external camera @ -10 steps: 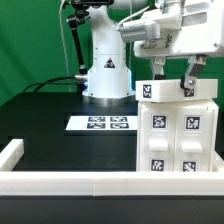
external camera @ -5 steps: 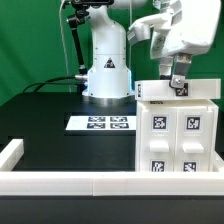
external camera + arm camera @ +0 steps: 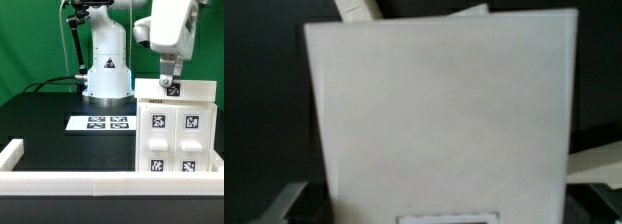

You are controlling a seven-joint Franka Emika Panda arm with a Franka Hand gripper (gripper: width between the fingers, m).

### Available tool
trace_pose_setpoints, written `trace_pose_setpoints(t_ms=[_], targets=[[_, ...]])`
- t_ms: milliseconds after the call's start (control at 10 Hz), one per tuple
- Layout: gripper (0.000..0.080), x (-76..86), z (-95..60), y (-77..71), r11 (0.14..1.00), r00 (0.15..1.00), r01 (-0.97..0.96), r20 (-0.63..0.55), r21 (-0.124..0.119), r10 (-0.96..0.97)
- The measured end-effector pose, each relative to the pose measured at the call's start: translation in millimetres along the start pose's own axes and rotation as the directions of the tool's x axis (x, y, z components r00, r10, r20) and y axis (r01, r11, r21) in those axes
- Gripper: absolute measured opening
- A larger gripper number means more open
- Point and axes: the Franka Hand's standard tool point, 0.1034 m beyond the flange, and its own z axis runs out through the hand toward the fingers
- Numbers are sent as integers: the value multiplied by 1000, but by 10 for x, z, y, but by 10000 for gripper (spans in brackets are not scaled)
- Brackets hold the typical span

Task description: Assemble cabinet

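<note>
right now i see the hand (image 3: 169, 80) hanging just over the top of the cabinet (image 3: 175, 135). only one dark finger (image 3: 167, 68) shows clearly in the exterior view, pointing down at a tag (image 3: 173, 90) on the cabinet's top; the other finger is hidden behind it, so that view does not tell me how far they stand apart. in the wrist view i get dim finger tips (image 3: 278, 203) at the frame's edges, either side of a broad white panel (image 3: 434, 110), with a gap between them. so i read the hand as clamped on that panel.

the cabinet stands upright on the black worktop (image 3: 50, 125), directly beneath the hand, with two tagged drawer fronts (image 3: 158, 122) facing the exterior camera. it sits just behind the low white rail (image 3: 60, 181) that borders the worktop.

off to the exterior view's left of the hand, lower down, the marker board (image 3: 100, 123) lies flat on the worktop, apart from the cabinet. behind it stands the arm's white base (image 3: 107, 75), in front of a green backdrop (image 3: 30, 40).
</note>
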Motion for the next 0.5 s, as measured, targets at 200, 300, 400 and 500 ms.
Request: trace_pose_setpoints(t_ms=[200, 300, 400, 500], targets=[[560, 14, -2, -11, 995, 995, -99, -3, 5, 99], [560, 18, -3, -15, 989, 989, -147, -5, 8, 147], [560, 20, -2, -23, 974, 974, -225, -5, 13, 225], [560, 18, -3, -42, 939, 939, -344, 1, 27, 344]])
